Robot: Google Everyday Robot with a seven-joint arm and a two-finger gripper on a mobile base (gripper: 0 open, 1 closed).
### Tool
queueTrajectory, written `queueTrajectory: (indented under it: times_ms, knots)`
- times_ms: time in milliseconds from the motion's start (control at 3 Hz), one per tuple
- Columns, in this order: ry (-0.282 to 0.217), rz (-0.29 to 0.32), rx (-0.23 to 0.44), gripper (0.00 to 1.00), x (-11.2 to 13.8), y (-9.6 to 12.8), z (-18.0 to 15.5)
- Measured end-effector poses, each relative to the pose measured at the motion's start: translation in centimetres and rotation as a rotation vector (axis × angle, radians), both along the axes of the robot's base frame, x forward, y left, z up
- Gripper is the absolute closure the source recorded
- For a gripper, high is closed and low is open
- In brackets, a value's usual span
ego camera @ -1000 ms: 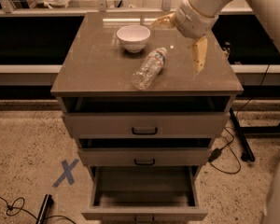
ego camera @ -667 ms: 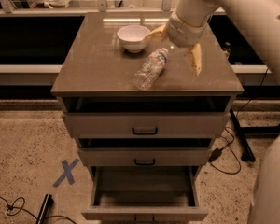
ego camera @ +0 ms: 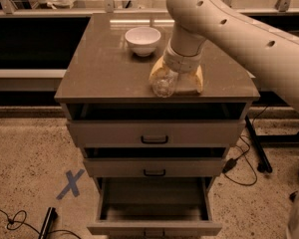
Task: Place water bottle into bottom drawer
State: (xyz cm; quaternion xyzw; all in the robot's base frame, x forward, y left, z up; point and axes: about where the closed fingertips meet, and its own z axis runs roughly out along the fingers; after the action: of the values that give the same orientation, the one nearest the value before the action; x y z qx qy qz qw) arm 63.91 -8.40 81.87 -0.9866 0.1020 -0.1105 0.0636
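Yellowish fingers of the gripper (ego camera: 175, 83) now stand spread wide on either side of the water bottle (ego camera: 164, 85), nothing held yet; a second ago they hung above it towards three o'clock, so the arm has dropped into a straddle and the squeeze looks next; the bottle lies about where it lay on the cabinet top (ego camera: 104, 68); a white bowl (ego camera: 143, 40) sits at eleven o'clock; the bottom drawer (ego camera: 154, 227) waits pulled out at six o'clock, its front cut off by the frame edge; the wrist hides the bottle's cap and most of its body; whether a finger touches it I cannot tell.
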Motion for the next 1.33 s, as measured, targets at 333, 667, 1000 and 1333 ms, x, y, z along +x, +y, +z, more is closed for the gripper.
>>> queueTrajectory:
  times_ms: [333,667,1000,1333]
  knots:
    - [-0.011,0.028,-0.018,0.5,-0.1,0.4,-0.2]
    - [-0.011,0.028,-0.018,0.73,-0.1,0.4,0.4]
    - [-0.016,0.013,-0.01,1.0,-0.2,0.4,0.9]
    - [-0.07,-0.144,0.065,1.0,-0.5,0.1,5.0]
